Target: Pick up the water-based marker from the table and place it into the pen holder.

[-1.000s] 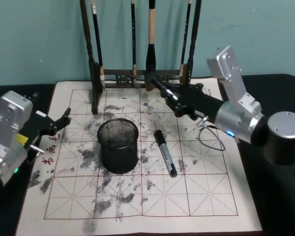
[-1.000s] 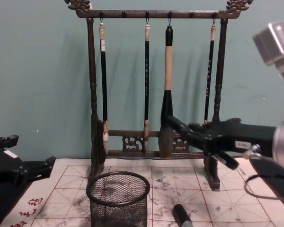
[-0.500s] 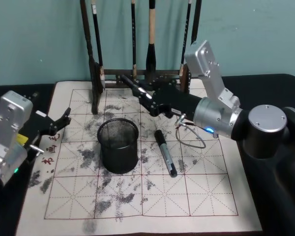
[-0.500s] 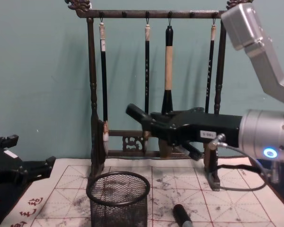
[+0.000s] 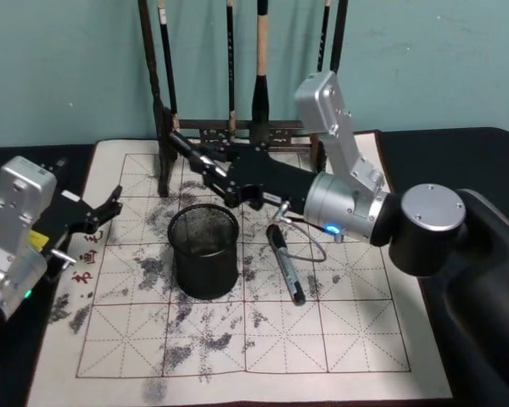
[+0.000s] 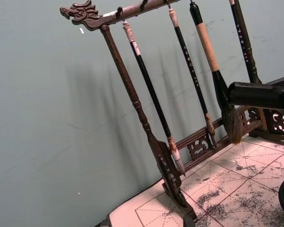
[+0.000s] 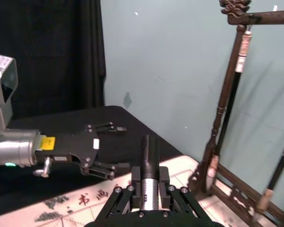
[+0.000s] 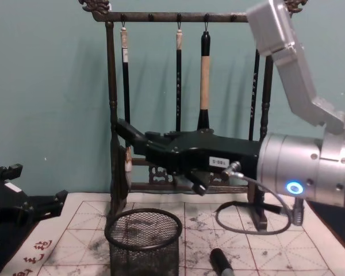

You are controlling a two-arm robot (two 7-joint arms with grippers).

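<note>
The right gripper (image 5: 210, 166) is closed on a black, round-barrelled marker (image 5: 185, 147). The marker is clamped near its middle between the fingers (image 7: 135, 178) and held at a slant, with its capped end projecting up and ahead of them. Directly below the fingers, and apart from them, stands the round black wire-mesh pen holder (image 5: 205, 267), upright and with nothing visible inside. The marker's tip is carried out past the holder's far rim.

Just ahead of that tip stands the near post of the tall dark wooden brush rack (image 5: 163, 144), and this is judged the first hazard. If the wrist is swung or tilted without being drawn back, the post or a hanging brush (image 8: 125, 98) could be struck and the marker knocked askew in the grip.

The second hazard lies in the marker's slanted attitude. If it is released as held, it is likely to land across the rim and roll off rather than drop in. The mesh cup (light, by the look of it) could also be tipped by a glancing push.

Behind and below the wrist, a second black marker (image 5: 285, 263) lies on the ink-stained white grid mat (image 5: 348, 339), and a slack grey cable loop (image 5: 310, 248) hangs close to it. It could be dragged if the arm is lowered.

Well off to the far side, the left gripper (image 5: 112, 206) is parked with its fingers apart and nothing held.
</note>
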